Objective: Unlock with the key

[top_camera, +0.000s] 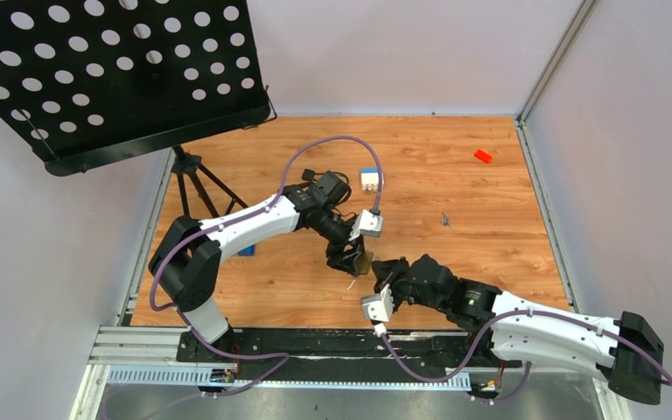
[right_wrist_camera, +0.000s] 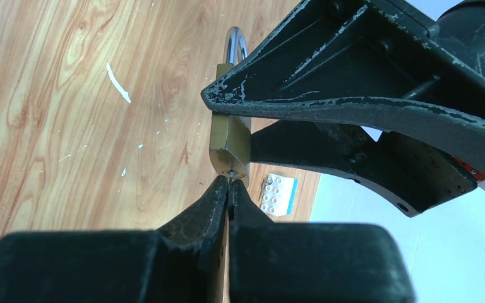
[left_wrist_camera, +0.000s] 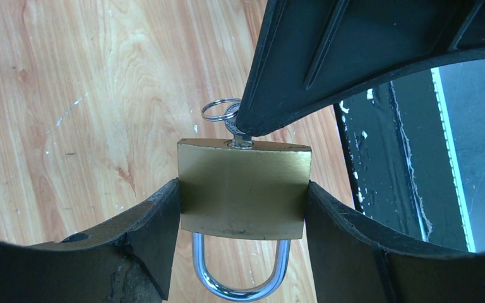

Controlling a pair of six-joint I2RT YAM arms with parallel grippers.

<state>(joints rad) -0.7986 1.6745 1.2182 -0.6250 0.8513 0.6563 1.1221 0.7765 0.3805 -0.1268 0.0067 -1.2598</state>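
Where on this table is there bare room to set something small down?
Bare wood lies between the white block and the red block, and from the small grey piece to the right edge. Crowded: the middle, where the left gripper and right gripper meet at the padlock.

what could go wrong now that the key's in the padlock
1. The right gripper pinches the tiny grey metal key with just its fingertips, so on turning the key could slip between the pads or bend.
2. The left gripper clamps the square brass padlock by only its two narrow sides. The turning force might rotate the whole body in that grip instead.
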